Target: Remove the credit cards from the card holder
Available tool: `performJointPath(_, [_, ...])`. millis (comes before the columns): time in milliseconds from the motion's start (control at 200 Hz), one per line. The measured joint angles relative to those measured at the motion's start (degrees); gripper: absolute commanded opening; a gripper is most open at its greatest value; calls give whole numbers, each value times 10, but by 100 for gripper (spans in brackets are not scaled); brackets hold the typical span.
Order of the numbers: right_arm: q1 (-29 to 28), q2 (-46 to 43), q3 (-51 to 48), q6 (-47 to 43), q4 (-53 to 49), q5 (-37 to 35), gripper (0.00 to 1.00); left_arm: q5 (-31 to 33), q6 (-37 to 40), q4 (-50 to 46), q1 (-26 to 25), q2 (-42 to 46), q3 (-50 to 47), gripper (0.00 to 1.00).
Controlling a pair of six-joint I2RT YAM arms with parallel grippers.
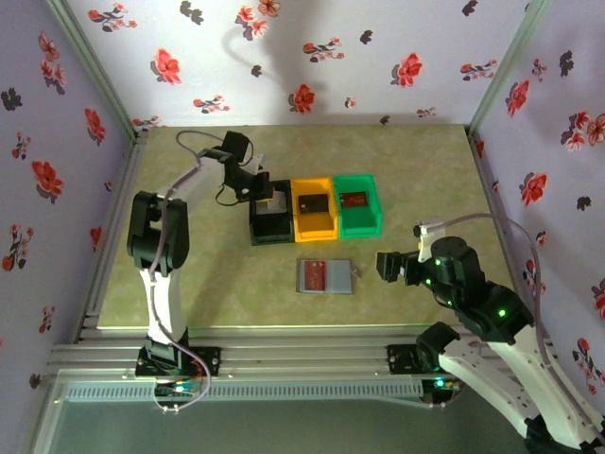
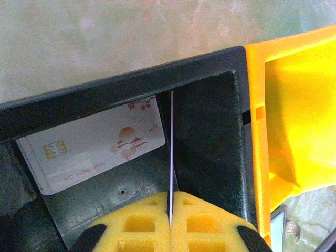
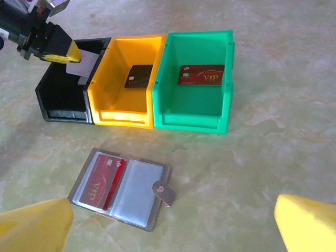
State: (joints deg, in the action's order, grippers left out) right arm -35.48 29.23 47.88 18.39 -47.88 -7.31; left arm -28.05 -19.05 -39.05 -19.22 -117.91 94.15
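The left arm point(image 1: 161, 227) reaches far across the bench, the left pincer point(image 1: 267, 196) tipped down and clamped on a light grey credit card point(image 3: 81, 65), while the right arm point(image 1: 492, 322) sits folded near, the right pincer point(image 1: 388, 265) spread wide.

A: Top external view, centre of frame. Three bins in a touching row: black bin point(image 1: 270, 236) left, orange bin point(image 1: 317, 230) middle, green bin point(image 1: 362, 225) right.
B: Surface?
A: Mottled greenish table point(image 1: 208, 284). Pale wallpaper point(image 1: 378, 38) with red and dark flowers on three sides. Metal rails point(image 1: 302, 357) along the bottom.
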Motion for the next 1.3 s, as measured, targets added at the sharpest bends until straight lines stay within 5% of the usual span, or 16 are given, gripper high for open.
performJointPath(1300, [0,0,-2,0,0,0,99,11,11,-36,-1,-35,40,8])
